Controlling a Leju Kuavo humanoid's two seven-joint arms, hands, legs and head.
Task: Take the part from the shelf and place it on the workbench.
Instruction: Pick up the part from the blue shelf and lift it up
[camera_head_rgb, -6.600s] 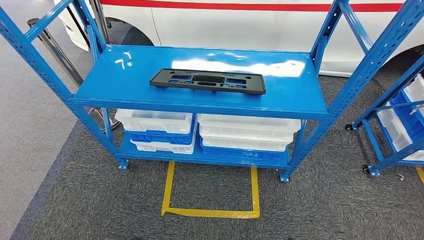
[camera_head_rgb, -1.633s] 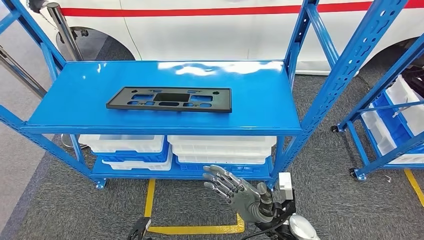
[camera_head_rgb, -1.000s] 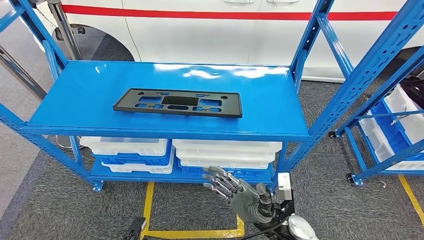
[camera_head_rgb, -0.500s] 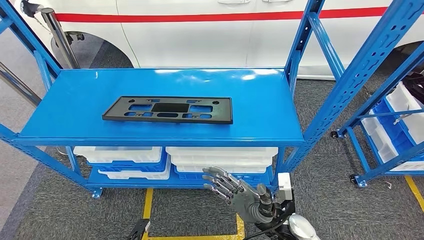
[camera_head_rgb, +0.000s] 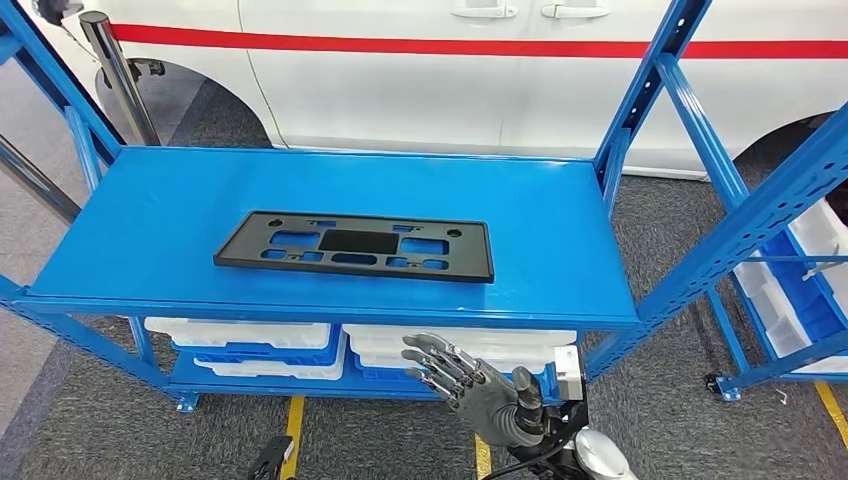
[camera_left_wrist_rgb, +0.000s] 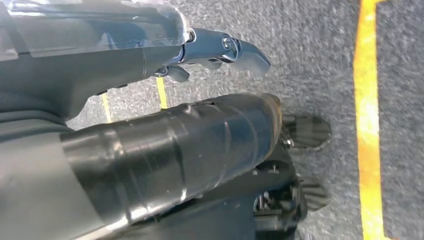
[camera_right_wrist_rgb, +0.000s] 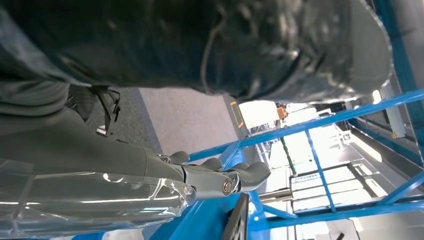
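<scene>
Black and flat, the part (camera_head_rgb: 355, 246) is lying on the top board of the blue shelf (camera_head_rgb: 560, 240), its long side running along the front edge, with several cut-outs showing the blue beneath. The right hand (camera_head_rgb: 470, 385) is hovering raised in front of the shelf, at about the height of that board, fingers spread apart and holding nothing, well apart from the part. The left hand (camera_left_wrist_rgb: 220, 50) is hanging over the grey carpet (camera_left_wrist_rgb: 310, 45); its fingers are stretched out open. White bins (camera_head_rgb: 240, 335) are sitting on the lower level, and a white vehicle (camera_head_rgb: 420, 70) with a red stripe is standing behind.
</scene>
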